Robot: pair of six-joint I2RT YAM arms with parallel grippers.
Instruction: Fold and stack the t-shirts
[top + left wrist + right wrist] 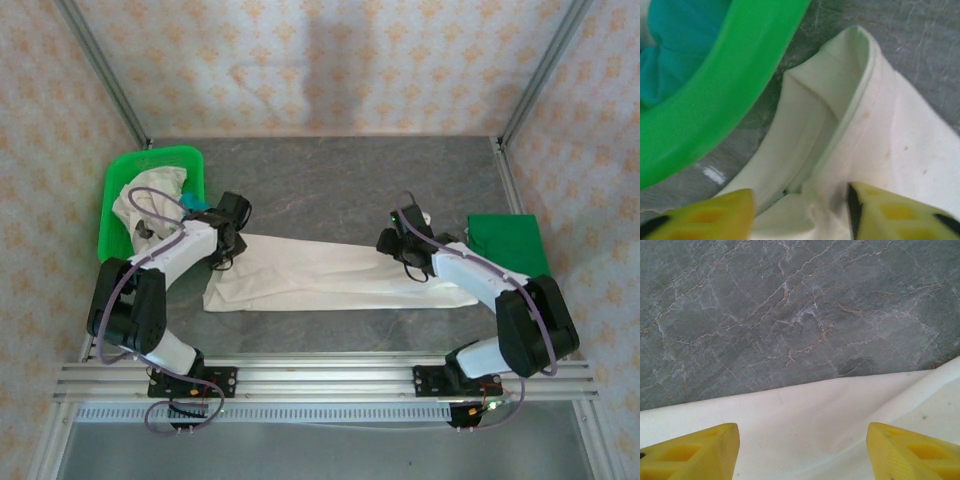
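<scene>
Shirt [330, 275], cream, spread flat on tabletop [330, 180]. L hand [799, 200] & R hand [802, 440] over its ends, fingers apart, gripping nothing.

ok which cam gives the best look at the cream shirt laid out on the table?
Top external: the cream shirt shows nearly whole there, spread across the table. Left wrist gets a close view of a hemmed opening in it beside the green basket rim; right wrist gets a plain stretch of its edge against the tabletop.

Two cream t-shirts [330, 272], one teal t-shirt [670, 50], one basket [150, 158], one folded green t-shirt.
</scene>
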